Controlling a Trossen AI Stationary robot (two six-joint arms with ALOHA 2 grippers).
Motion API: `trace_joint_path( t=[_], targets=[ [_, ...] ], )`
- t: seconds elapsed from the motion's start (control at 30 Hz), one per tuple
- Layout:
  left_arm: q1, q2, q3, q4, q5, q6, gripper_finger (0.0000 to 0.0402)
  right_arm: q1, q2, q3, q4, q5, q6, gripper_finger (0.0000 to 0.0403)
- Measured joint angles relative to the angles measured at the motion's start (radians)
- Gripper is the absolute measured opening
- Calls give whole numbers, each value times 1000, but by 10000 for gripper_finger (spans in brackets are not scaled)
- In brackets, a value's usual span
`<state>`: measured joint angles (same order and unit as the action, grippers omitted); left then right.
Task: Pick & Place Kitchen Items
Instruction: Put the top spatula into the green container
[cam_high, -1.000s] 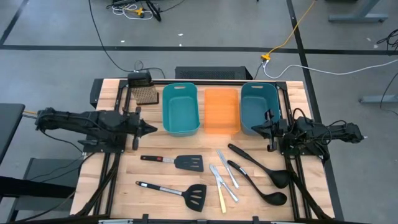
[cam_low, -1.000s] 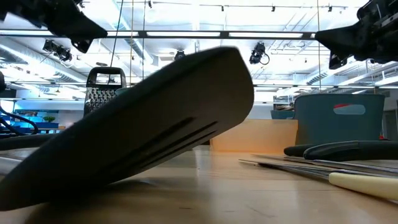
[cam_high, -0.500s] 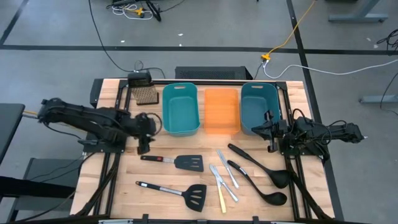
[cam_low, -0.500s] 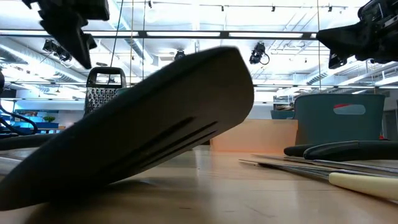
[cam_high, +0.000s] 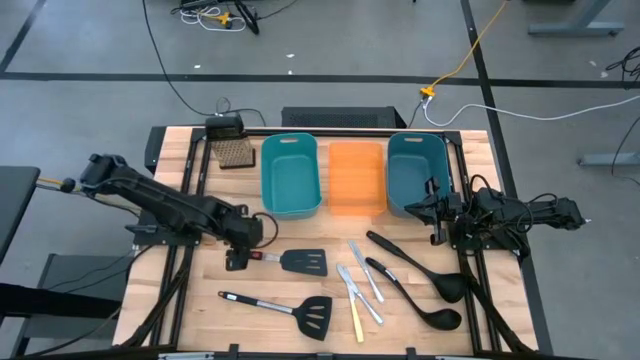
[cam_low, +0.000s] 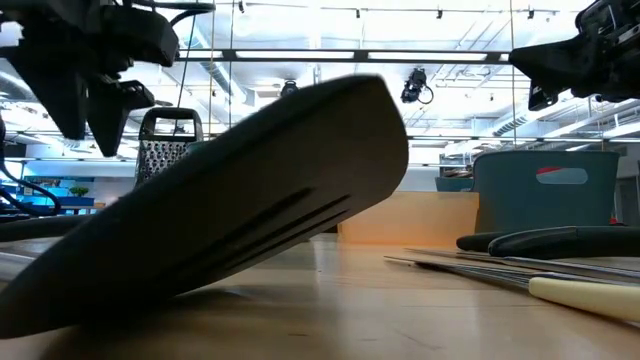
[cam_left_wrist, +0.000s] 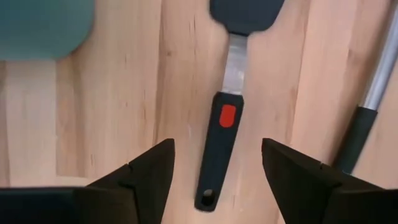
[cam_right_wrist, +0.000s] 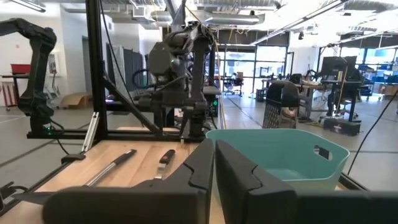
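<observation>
**A:** Since the left gripper (cam_left_wrist: 214, 165) hangs wide open right over the handle of the upper spatula (cam_high: 282, 260), holding nothing, what makes this pick go well?

**B:** Keep the handle centred between the two fingers (cam_left_wrist: 146, 171), as the left wrist view has it now, with the handle running from 12 to 6 o'clock and the red dot between the fingertips. I'd drop straight down and close across the black grip, not on the steel neck, which looks thin and slick. The handle lies flat on the table (cam_high: 190, 300), so the fingertips must nearly reach the wood before closing.

**B:** Where does that spatula lie?

**A:** In the high view it sits at about 7 o'clock from the teal bin (cam_high: 290, 175), blade pointing toward 3 o'clock. The second spatula (cam_high: 295, 308) lies below it, well apart.

**B:** And the right gripper (cam_right_wrist: 213, 163)?

**A:** It waits at the table's right edge beside the dark teal bin (cam_high: 415, 172), fingers pressed together, empty.

**B:** What does one view give that another lacks?

**A:** Only the wrist view shows the finger-to-handle alignment. Only the high view shows the whole of the knives (cam_high: 358, 285) and ladles (cam_high: 420, 285) at right. The low view is mostly filled by a spatula blade; it probably shows the left gripper above the table, though I can't be sure of the height.
</observation>
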<state>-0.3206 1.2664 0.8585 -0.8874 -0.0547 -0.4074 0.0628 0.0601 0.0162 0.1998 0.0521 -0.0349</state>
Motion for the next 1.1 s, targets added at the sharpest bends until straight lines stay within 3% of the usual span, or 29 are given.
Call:
trace_joint_path(
  t=[0.3,0.8,1.1],
  targets=[
    [-20,117,-62,91,13,18,250,0,0,0,1,0,0,25],
    [-21,122,-199,284,22,-1,239,0,0,0,1,12,10,25],
    [-31,151,-212,314,3,18,227,-1,0,0,1,14,11,25]
  ],
)
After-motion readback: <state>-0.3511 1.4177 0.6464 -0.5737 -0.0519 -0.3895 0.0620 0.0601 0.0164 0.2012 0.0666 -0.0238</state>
